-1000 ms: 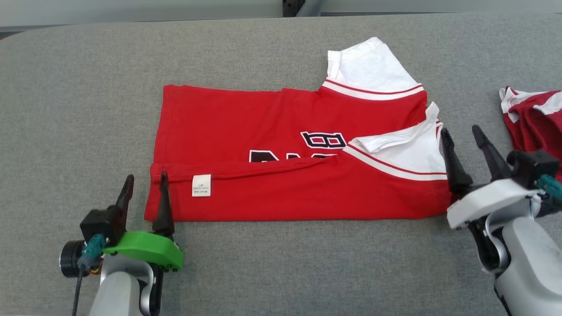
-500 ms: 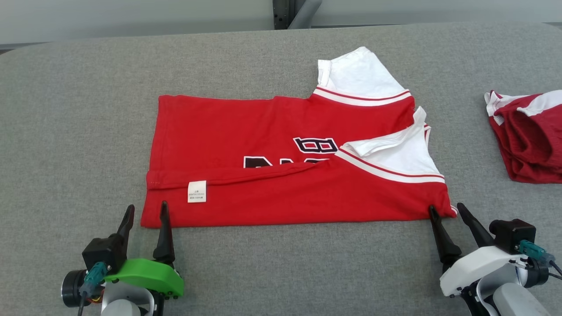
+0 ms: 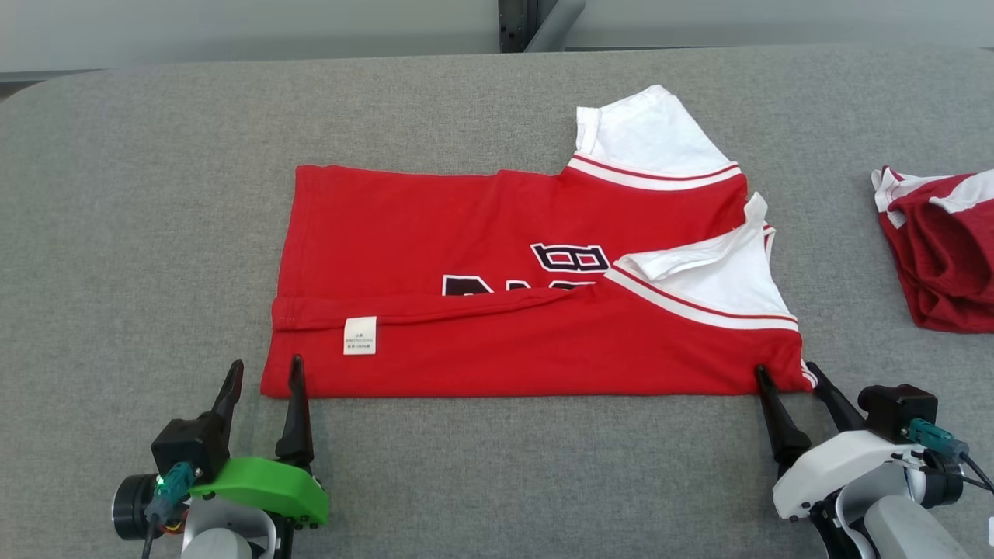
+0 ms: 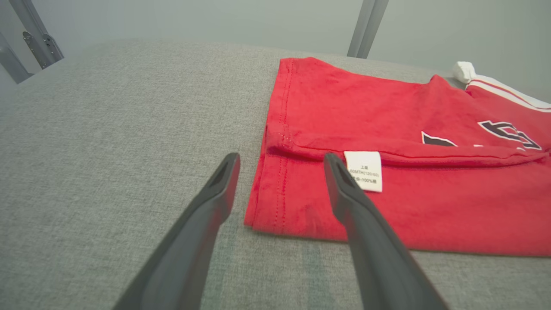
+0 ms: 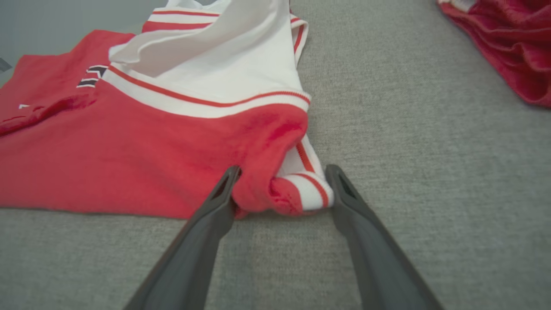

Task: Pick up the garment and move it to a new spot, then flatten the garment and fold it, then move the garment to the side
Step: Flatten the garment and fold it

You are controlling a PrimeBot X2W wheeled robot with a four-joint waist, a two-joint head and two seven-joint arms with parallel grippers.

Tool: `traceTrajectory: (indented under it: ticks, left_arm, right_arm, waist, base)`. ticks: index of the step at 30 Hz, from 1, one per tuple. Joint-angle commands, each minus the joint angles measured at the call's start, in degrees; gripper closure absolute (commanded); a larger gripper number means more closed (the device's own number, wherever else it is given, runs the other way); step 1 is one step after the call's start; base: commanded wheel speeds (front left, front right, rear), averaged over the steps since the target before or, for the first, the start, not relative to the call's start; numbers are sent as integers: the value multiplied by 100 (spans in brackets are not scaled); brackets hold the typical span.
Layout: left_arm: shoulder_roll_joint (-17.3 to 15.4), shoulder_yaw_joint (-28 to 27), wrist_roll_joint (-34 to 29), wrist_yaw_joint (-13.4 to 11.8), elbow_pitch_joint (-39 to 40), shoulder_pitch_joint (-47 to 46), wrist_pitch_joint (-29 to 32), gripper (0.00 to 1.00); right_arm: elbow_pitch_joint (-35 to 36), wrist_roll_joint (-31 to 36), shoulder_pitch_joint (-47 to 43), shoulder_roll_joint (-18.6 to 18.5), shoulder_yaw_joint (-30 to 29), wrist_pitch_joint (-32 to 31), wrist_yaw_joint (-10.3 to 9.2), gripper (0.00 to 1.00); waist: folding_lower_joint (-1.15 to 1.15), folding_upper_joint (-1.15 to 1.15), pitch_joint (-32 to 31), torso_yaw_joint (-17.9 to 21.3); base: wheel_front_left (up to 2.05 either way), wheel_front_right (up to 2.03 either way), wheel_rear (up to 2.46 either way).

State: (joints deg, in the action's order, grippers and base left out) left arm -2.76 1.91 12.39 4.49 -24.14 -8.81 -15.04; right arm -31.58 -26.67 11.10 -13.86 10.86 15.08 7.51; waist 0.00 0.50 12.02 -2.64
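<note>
Garment (image 3: 466, 233) corners between left fingers (image 3: 296, 407), right fingers (image 3: 776, 419)

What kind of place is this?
Probably a lab bench for folding practice: a grey cloth-covered table, a half-folded red shirt on it, another red garment at the right edge, and a metal post behind.

Illumination: bright, even, diffuse. Soft, faint shadow under garment (image 3: 505, 341) hem at 6 o'clock. Left wrist view: left pincer fingers (image 4: 193, 241) blur toward 6 o'clock; background soft.
</note>
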Motion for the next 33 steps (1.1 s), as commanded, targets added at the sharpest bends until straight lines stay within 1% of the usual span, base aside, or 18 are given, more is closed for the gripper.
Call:
traceTrajectory:
  ticks: [1, 8, 14, 22, 32, 33]
  left_arm:
    - [-27, -11, -35, 15, 38, 25, -15, 0]
    - [-27, -19, -55, 24, 95, 98, -15, 0]
    - [-27, 11, -46, 16, 76, 78, -15, 0]
    - [-27, 1, -26, 15, 48, 138, -15, 0]
    - [-27, 53, -17, 33, 28, 124, -15, 0]
    - [-27, 60, -16, 29, 29, 117, -15, 0]
  right_arm:
    - [34, 44, -49, -8, -39, 10, -6, 0]
    - [534, 268, -176, 19, -102, 11, -5, 0]
    - [637, 321, -248, -27, 1, 11, -5, 0]
    - [938, 494, -383, -55, -208, 11, -5, 0]
    - [641, 268, -357, -82, 86, 11, -5, 0]
    - [622, 237, -342, -85, 105, 11, -5, 18]
  waist:
    - [0, -50, -21, 6]
    - [0, -50, -30, 65]
    - [0, -50, -31, 82]
    - [0, -50, -101, 80]
    - [0, -50, -145, 70]
    - [0, -50, -142, 67]
  base:
    - [0, 0, 0]
    - [0, 0, 0]
    - [0, 0, 0]
    - [0, 0, 0]
    - [0, 0, 0]
    - [0, 0, 0]
